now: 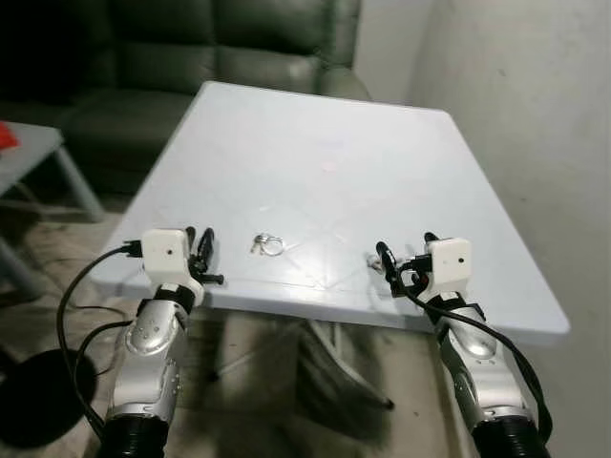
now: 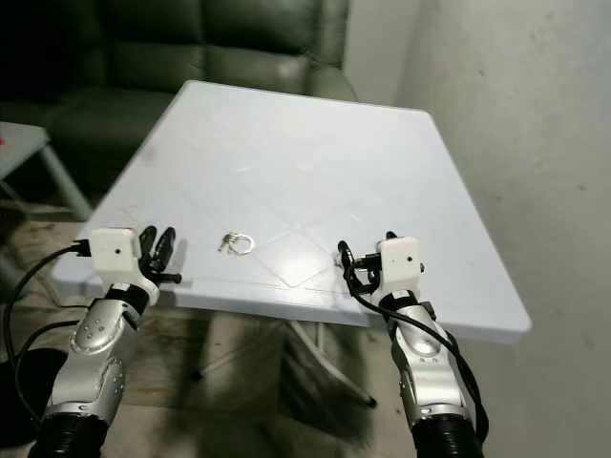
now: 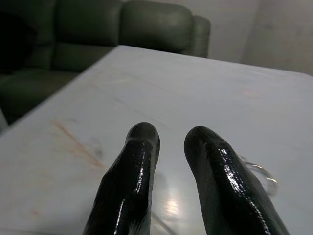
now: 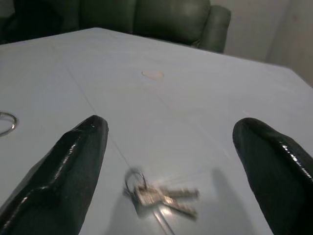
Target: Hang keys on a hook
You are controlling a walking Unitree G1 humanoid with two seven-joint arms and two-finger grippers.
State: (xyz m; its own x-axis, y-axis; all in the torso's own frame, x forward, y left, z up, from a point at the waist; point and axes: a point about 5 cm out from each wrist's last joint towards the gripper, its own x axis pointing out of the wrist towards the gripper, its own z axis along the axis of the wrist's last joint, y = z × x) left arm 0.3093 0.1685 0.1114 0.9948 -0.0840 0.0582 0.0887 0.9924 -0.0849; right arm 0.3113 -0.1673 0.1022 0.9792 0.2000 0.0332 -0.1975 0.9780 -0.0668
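Both arms reach forward over the near edge of the white table (image 1: 315, 124). The right gripper (image 4: 171, 142) hovers near the near right corner, fingers spread wide and holding nothing, with one bunch of keys (image 4: 161, 196) lying on the table between them. The left gripper (image 3: 168, 147), near the near left corner, has its fingers almost together, empty. Another bunch of keys on a metal ring (image 1: 267, 244) lies near the near edge between the grippers.

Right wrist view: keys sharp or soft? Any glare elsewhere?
Right wrist view: keys look soft and slightly smeared, their edges unclear. Left wrist view: glossy highlights on the left gripper's fingers and a bright reflection on the white table beneath them.
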